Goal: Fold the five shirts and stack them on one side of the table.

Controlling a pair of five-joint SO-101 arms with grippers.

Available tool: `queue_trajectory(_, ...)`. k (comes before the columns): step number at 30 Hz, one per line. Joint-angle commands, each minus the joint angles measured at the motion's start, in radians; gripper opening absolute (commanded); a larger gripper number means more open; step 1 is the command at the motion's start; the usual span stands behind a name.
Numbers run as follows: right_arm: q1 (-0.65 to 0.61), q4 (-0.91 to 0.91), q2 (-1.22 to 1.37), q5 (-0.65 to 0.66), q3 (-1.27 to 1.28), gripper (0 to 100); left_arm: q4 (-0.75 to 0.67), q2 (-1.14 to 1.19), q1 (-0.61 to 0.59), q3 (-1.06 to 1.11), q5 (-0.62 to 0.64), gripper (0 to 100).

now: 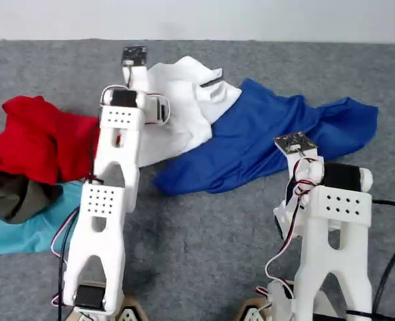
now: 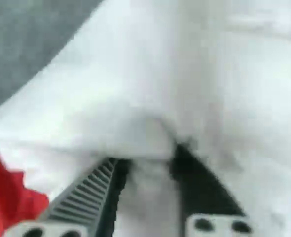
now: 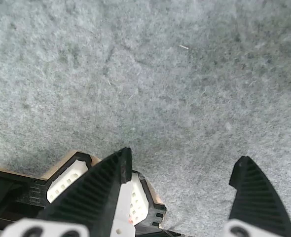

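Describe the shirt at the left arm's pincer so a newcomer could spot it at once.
On the grey table, follow the left arm to the far edge. The white shirt lies crumpled there, between the red shirt and the blue shirt; it is the only white garment.

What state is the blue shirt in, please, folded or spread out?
Spread, not folded: the blue shirt lies loose and rumpled across the grey table, a sleeve flung outward, its edge meeting the white shirt.
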Motion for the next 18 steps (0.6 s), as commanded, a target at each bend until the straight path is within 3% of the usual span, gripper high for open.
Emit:
queue_trajectory(1,-0.010,0.036,-0.002,0.014,0.026,33.0,0.014,0.063,-0.012,-0.231,-0.110,2)
queue_trajectory(4,-0.008,0.033,-0.002,0.014,0.046,33.0,0.081,0.058,-0.035,-0.398,-0.158,1)
queue_trajectory(6,-0.008,0.033,-0.002,0.014,0.046,33.0,0.121,-0.014,-0.066,-0.377,-0.213,1)
queue_trajectory(9,-0.010,0.033,-0.004,0.014,0.046,33.0,0.190,-0.152,-0.164,-0.380,-0.261,1)
queue_trajectory(18,-0.013,0.033,-0.004,0.014,0.048,33.1,0.212,-0.493,-0.543,-0.378,-0.264,1)
